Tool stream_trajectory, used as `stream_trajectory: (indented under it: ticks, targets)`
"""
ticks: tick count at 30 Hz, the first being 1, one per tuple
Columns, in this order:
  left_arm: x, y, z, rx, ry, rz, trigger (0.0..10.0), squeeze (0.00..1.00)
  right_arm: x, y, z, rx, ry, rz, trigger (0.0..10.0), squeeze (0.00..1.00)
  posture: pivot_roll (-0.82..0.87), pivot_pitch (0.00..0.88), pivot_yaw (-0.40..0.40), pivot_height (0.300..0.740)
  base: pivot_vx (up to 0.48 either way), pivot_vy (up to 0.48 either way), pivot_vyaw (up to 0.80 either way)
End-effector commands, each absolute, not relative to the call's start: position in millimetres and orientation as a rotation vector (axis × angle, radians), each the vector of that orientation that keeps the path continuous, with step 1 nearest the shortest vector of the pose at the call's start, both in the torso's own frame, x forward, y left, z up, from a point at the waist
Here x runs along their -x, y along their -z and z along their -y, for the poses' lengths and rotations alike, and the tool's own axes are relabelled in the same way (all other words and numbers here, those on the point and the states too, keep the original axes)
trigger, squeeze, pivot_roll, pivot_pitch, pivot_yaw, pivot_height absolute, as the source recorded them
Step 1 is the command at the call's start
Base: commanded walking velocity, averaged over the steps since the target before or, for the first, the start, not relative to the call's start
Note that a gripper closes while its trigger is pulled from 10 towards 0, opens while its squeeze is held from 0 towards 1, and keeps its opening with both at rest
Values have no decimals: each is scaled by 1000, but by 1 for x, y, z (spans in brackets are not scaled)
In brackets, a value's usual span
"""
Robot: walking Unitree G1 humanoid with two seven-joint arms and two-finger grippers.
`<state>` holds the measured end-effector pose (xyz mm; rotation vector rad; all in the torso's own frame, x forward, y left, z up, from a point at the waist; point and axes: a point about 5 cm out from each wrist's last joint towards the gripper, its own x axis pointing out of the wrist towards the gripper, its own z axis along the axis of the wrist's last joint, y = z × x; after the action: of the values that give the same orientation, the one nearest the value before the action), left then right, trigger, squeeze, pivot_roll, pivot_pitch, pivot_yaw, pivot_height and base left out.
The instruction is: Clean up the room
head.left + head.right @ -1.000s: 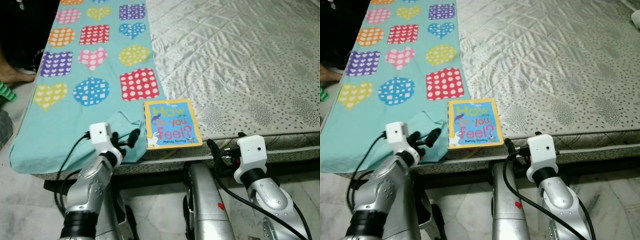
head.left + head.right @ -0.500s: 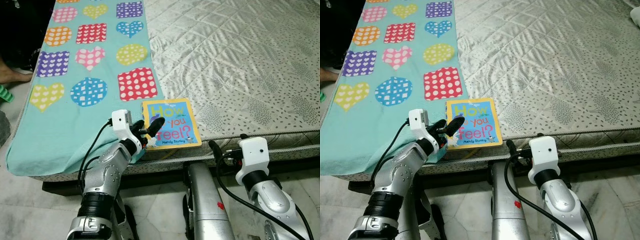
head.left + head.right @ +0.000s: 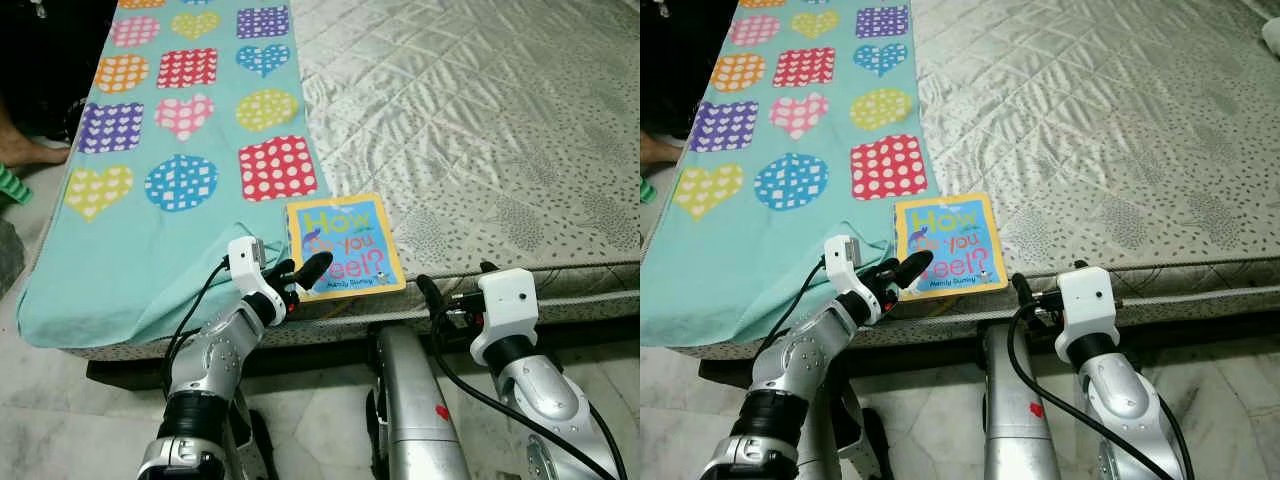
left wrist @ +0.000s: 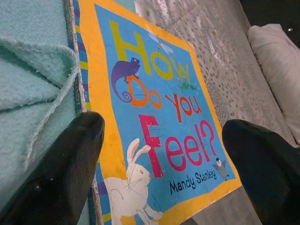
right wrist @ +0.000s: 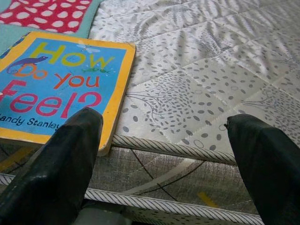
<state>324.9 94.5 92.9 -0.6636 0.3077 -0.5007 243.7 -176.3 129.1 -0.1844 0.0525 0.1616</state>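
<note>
The left gripper (image 3: 300, 272), fingers spread wide and holding nothing, reaches over the near left corner of the book (image 3: 343, 246), which lies flat at the mattress (image 3: 480, 130) edge beside the teal blanket (image 3: 150, 200). To lift it cleanly (a thin board book), I would straddle that overhanging edge and pinch. The right gripper (image 5: 164, 154), equally agape and empty, waits at the mattress edge.
</note>
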Motion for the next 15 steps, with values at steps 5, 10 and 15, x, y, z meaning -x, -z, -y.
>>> stream_trajectory:
  ticks: [5,10,15]
  targets:
    - [-321,-81,-101,735,431,-346,10000,0,-241,-129,180,197,-152,-58,10000,0,-289,243,48,500,0,0,0]
    - [-319,-78,-113,772,340,-324,10000,0,-241,-129,180,197,-151,-60,10000,0,-283,244,49,500,0,0,0]
    - [-318,-78,-115,796,314,-314,10000,0,-242,-128,178,196,-157,-60,10000,0,-283,244,49,500,0,0,0]
